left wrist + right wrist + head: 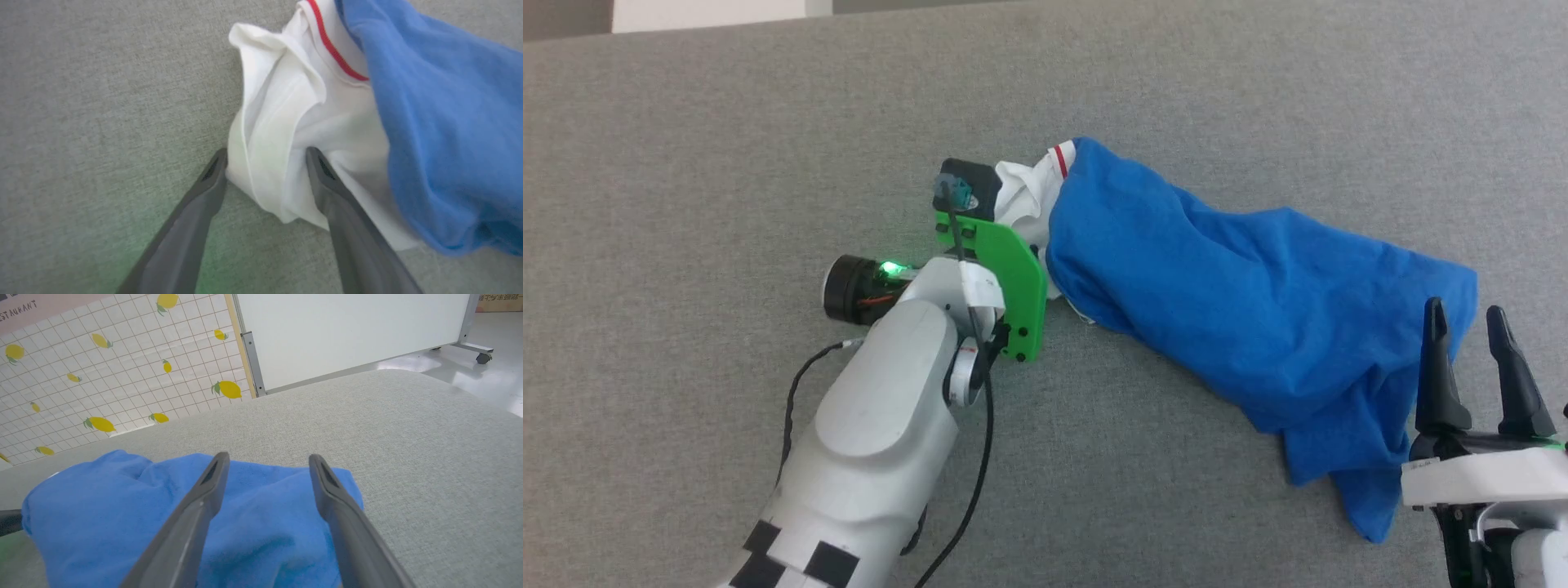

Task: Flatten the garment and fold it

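Observation:
The garment (1241, 286) lies bunched in a long blue heap on the grey cloth surface, from upper middle to lower right. A crumpled white sleeve (278, 122) with a thin red stripe (333, 51) sticks out at its upper-left end. My left gripper (265, 153) is open, its two fingers standing either side of a fold of that sleeve. My right gripper (1463, 309) is open at the heap's lower-right end, hovering over the blue cloth (122, 506) with nothing between its fingers. The shirt's front is hidden in the folds.
The grey padded surface (768, 163) stretches wide on all sides of the heap. Beyond its far edge in the right wrist view stand a lemon-patterned tiled wall (102, 367) and a white panel (347, 330) on casters, with shiny floor (490, 375) to the right.

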### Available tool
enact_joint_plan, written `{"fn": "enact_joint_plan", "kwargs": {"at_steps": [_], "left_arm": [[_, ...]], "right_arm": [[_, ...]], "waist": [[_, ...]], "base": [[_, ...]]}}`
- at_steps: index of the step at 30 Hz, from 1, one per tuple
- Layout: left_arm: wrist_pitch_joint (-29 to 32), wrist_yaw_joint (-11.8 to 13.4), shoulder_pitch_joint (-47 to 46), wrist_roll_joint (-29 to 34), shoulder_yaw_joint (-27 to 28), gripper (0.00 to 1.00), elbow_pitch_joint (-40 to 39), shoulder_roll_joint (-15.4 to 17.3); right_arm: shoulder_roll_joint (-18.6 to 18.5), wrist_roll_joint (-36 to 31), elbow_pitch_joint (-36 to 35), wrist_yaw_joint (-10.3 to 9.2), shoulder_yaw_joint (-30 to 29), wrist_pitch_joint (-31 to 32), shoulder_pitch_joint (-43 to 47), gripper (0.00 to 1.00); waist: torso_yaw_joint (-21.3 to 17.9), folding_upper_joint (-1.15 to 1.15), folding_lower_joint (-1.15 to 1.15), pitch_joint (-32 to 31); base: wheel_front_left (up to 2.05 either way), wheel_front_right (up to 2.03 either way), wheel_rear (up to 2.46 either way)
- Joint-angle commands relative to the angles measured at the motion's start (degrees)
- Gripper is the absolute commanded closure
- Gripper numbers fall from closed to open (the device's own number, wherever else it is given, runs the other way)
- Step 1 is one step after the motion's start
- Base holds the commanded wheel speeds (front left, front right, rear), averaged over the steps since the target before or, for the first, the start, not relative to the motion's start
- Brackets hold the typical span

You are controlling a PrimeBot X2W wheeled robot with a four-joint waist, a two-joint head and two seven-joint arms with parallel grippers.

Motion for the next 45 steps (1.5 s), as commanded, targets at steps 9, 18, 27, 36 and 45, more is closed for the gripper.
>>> {"fn": "enact_joint_plan", "kwargs": {"at_steps": [9,18,27,36,45], "left_arm": [[-6.10,0.76,0.21,-5.28,-1.70,1.00,0.11,-0.21],[-11.31,7.45,14.61,-10.69,9.08,1.00,-19.63,7.04],[-10.19,12.04,34.21,-15.30,15.30,0.00,-29.76,10.77],[-23.07,11.20,36.66,-16.05,18.33,0.00,-33.25,6.20],[-41.17,9.94,41.42,-9.31,19.28,0.00,-34.42,4.37]], "right_arm": [[0.04,-0.16,0.85,-0.08,-1.27,-0.26,-0.91,0.00],[0.04,-0.53,-0.92,-0.08,-2.47,1.77,1.92,0.00],[0.04,-0.56,-1.87,-0.08,-2.99,3.58,3.41,0.00],[0.04,-0.72,-1.64,-0.08,-2.41,4.53,4.47,0.00],[0.04,-1.20,-2.53,-0.08,-1.06,10.65,2.40,0.00]], "waist": [[3.04,0.00,0.00,-2.52],[8.06,0.00,0.00,-6.87],[10.18,0.00,0.00,-7.28],[10.35,0.00,0.00,-9.94],[10.23,0.00,0.00,-11.98]], "base": [[0.00,0.00,0.00],[0.00,0.00,0.00],[0.00,0.00,0.00],[0.00,0.00,0.00],[0.00,0.00,0.00]]}}
